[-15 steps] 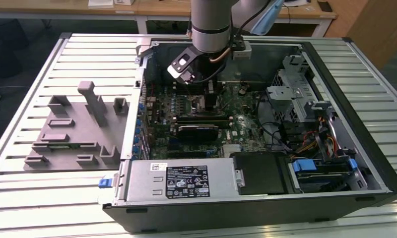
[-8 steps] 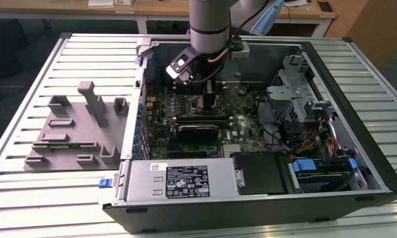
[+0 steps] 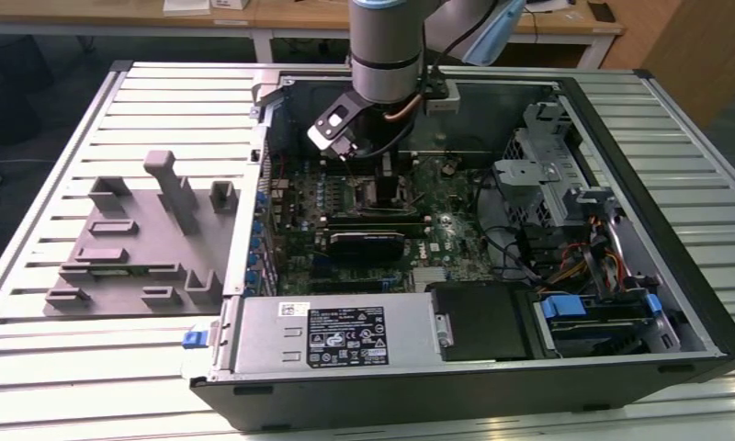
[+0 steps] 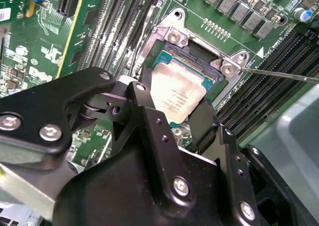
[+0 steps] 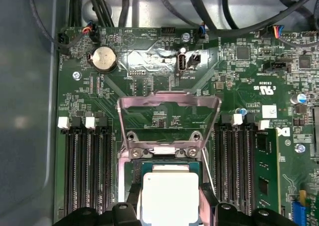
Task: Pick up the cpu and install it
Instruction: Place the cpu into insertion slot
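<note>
The cpu (image 4: 175, 92), a flat square chip with a silvery top plate, sits between my gripper's two black fingers (image 4: 202, 117), right over the open motherboard socket (image 4: 197, 54). In the first wrist view the cpu (image 5: 169, 191) is level with the socket frame (image 5: 162, 151), and the fingers (image 5: 133, 202) press against its two opposite edges. My gripper (image 3: 365, 158) reaches down inside the computer case in the exterior view, above the socket (image 3: 370, 190). I cannot tell whether the chip rests in the socket or hovers just over it.
The socket's metal load plate (image 5: 169, 109) stands flipped up, and its thin lever (image 4: 284, 75) sticks out sideways. Black memory slots (image 5: 87, 171) flank the socket. Cables (image 3: 551, 248) and a drive cage (image 3: 539, 165) fill the case's right side. A grey fixture tray (image 3: 135, 239) lies outside the case.
</note>
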Tool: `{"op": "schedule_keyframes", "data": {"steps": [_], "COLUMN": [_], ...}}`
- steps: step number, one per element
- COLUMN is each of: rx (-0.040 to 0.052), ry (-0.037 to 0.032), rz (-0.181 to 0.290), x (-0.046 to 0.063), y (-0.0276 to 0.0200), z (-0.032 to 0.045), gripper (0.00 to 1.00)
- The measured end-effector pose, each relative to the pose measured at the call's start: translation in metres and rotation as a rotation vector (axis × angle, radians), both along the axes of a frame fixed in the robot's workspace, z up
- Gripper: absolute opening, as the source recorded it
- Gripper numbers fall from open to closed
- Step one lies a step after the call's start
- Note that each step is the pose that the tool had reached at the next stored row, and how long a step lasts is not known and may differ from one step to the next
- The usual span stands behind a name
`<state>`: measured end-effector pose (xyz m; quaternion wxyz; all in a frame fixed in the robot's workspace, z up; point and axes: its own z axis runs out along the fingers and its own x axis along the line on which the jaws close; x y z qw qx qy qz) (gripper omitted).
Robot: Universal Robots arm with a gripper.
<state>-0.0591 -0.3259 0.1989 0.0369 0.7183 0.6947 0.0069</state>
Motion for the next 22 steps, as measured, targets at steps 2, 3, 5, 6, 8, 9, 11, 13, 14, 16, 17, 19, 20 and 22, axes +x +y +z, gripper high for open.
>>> {"op": "schedule_keyframes", "data": {"steps": [2, 3, 5, 6, 8, 9, 11, 13, 14, 16, 17, 19, 20, 22], "rx": [0.0002, 0.0002, 0.0001, 0.0001, 0.0002, 0.0002, -0.0004, -0.0003, -0.0002, 0.0003, 0.0003, 0.0003, 0.0004, 0.0002], "ry": [-0.0001, -0.0002, -0.0001, -0.0001, -0.0001, -0.0001, 0.0001, 0.0004, 0.0002, 0.0000, 0.0000, -0.0001, -0.0001, 0.0000], "rz": [0.001, 0.001, 0.002, 0.002, 0.002, 0.002, 0.002, 0.002, 0.003, 0.003, 0.003, 0.003, 0.003, 0.003], "x": [-0.0006, -0.0008, -0.0014, -0.0018, -0.0028, -0.0032, -0.0038, -0.0040, -0.0040, -0.0039, -0.0038, -0.0039, -0.0039, -0.0039], "y": [0.0014, 0.0018, 0.0025, 0.0027, 0.0032, 0.0036, 0.0049, 0.0064, 0.0069, 0.0076, 0.0076, 0.0076, 0.0076, 0.0076], "z": [-0.0010, -0.0014, -0.0024, -0.0029, -0.0040, -0.0045, -0.0054, -0.0060, -0.0063, -0.0069, -0.0070, -0.0070, -0.0071, -0.0071], "gripper": [0.54, 0.54, 0.54, 0.54, 0.54, 0.54, 0.54, 0.54, 0.54, 0.54, 0.54, 0.54, 0.54, 0.54]}}
